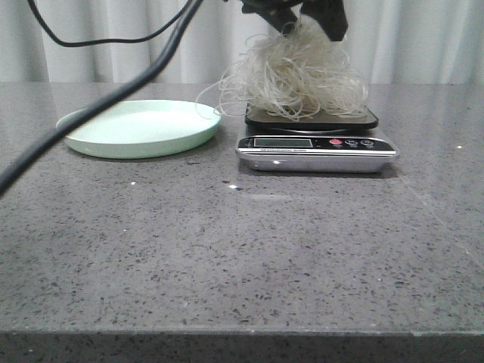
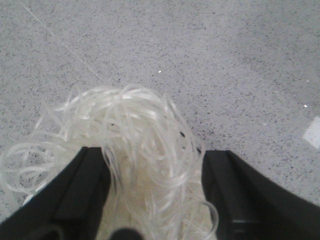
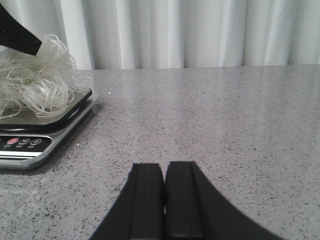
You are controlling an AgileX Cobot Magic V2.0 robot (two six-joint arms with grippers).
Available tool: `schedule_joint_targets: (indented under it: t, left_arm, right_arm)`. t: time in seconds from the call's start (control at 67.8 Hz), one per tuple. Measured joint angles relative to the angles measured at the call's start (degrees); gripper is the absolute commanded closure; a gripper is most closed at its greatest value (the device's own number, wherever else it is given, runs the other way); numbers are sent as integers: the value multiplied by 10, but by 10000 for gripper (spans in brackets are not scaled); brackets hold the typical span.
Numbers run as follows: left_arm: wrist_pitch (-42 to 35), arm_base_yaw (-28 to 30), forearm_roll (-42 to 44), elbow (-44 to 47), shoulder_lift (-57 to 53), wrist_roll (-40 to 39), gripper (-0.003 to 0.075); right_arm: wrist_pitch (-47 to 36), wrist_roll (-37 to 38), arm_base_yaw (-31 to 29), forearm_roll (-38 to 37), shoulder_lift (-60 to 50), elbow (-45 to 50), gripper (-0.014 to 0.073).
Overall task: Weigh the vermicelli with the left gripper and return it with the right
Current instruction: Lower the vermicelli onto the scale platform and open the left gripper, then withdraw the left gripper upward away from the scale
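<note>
- The left tool (image 1: 302,19) hangs above the scale (image 1: 316,144), pointing down into the top of the vermicelli (image 1: 299,76); only its dark tip shows in the front view.
- In the left wrist view its two fingers (image 2: 75,195) stand apart with strands of the vermicelli (image 2: 135,150) lying between them; whether they grip the tangle I cannot tell.
- The right tool (image 3: 165,200) sits low over the bare desk (image 3: 225,125), well apart from the scale (image 3: 35,140), its fingers pressed together and holding nothing.
- One tangle of vermicelli (image 3: 35,85) rests on the scale's black platform (image 1: 311,117), some strands spilling over the platform's edge toward the plate.
- One scale, one pale green plate (image 1: 140,127).
- The plate holds nothing and lies just beside the scale on the grey speckled desk (image 1: 227,249).
- Black cables (image 1: 98,106) cross the front view at the upper left.
</note>
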Motion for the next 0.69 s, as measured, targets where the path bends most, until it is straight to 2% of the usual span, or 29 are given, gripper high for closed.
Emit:
schedule_joint_targets:
  t: [0.354,0.531,0.694]
  left_arm:
    - [58,14,1,-36,-39,0,216]
    - [98,64,1,-38,-107,-2,220]
    - [160,133,2,-33,-169,-12,309]
  right_arm:
    - [0,0,0,0,0,0,442]
    - [0,0,0,0,0,0,442]
    - [0,0,0,0,0,0,442]
